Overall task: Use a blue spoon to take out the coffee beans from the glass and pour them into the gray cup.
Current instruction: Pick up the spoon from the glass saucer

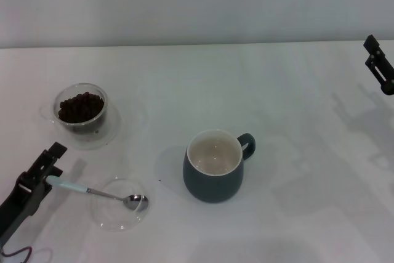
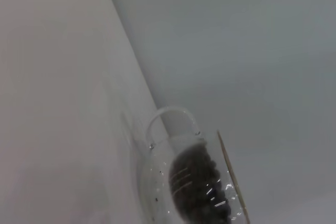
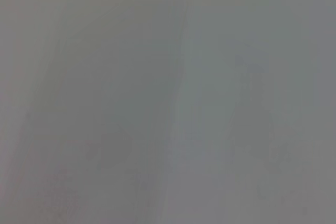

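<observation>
Spoon lies near the bench's front-left corner, its pale blue handle end between the jaws of my left gripper, which are still open around it, and its silver bowl resting in the shallow dish. I judge it light, stiff and slippery at the metal neck, so the handle is the place to hold, firmly enough that it won't twist under a load of beans. Those sit in the glass toward the left edge, the cup stands mid-bench, and my right gripper hangs by the right edge, jaw state unreadable.
</observation>
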